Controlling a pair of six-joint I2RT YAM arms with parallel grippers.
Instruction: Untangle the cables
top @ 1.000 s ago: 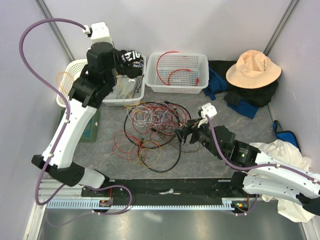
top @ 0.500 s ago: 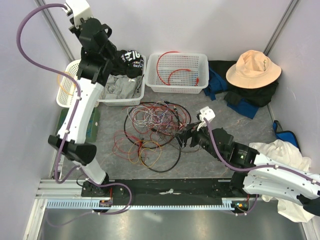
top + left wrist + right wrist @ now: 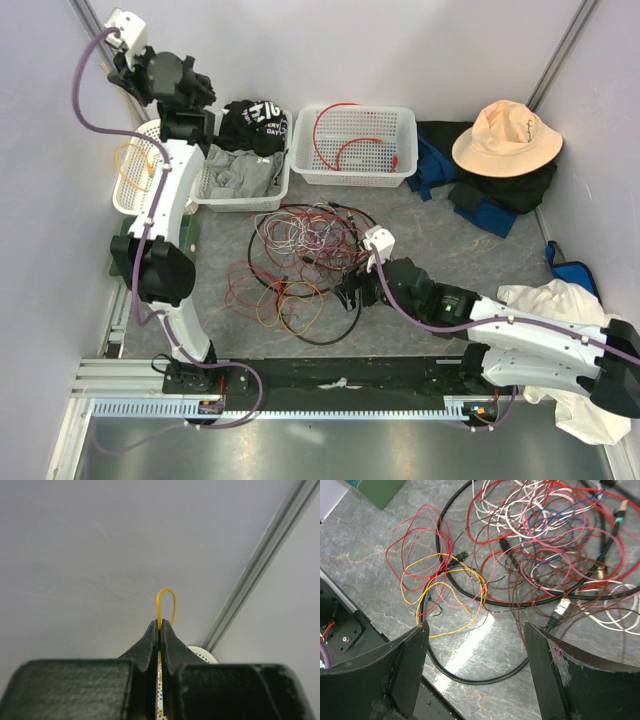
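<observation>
Grey table [image 3: 470, 245] | cables [image 3: 310, 240] tangled | left gripper [image 3: 160, 626] pinches yellow wire [image 3: 158, 605] (by the wall) | right gripper [image 3: 475, 627] wide

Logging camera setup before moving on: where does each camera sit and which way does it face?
Top external: above and behind the robot, looking down on the table; shows both arms, left arm up at the far-left corner, right arm at the cable tangle.
Left wrist: on the left arm, facing a bare wall; left gripper shut on a yellow cable loop.
Right wrist: on the right arm, looking down at the tangle; right gripper open over it.
Shared: top external and right wrist both show the tangle.
</observation>
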